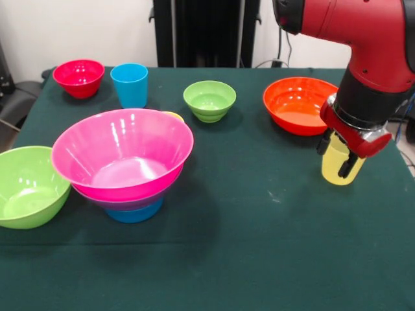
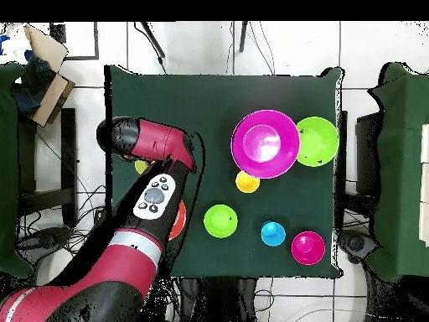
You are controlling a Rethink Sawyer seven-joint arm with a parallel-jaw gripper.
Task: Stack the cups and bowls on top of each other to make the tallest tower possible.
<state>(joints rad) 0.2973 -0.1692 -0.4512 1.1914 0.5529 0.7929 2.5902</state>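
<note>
My gripper [image 1: 337, 154] is at the right of the table, open around the pale ribbed yellow cup [image 1: 342, 172], which stands upright on the cloth. The cup shows as a sliver beside the arm in the overhead view [image 2: 141, 166]. The tower stands at the left: the big pink bowl [image 1: 123, 152] on the purple bowl [image 1: 130, 203] on the mid blue bowl [image 1: 134, 213]. The orange-yellow cup [image 1: 174, 116] peeks out behind it. The sky blue cup [image 1: 130, 84], small red bowl [image 1: 79, 76], small green bowl [image 1: 209, 100], orange bowl [image 1: 299, 103] and big lime bowl [image 1: 26, 184] stand apart.
The table has a dark green cloth [image 1: 259, 246]. From above, the red arm [image 2: 142, 210] covers part of the orange bowl [image 2: 178, 220]. The pink bowl [image 2: 265, 142] touches the lime bowl [image 2: 317, 141]. Chairs stand beside the table's sides.
</note>
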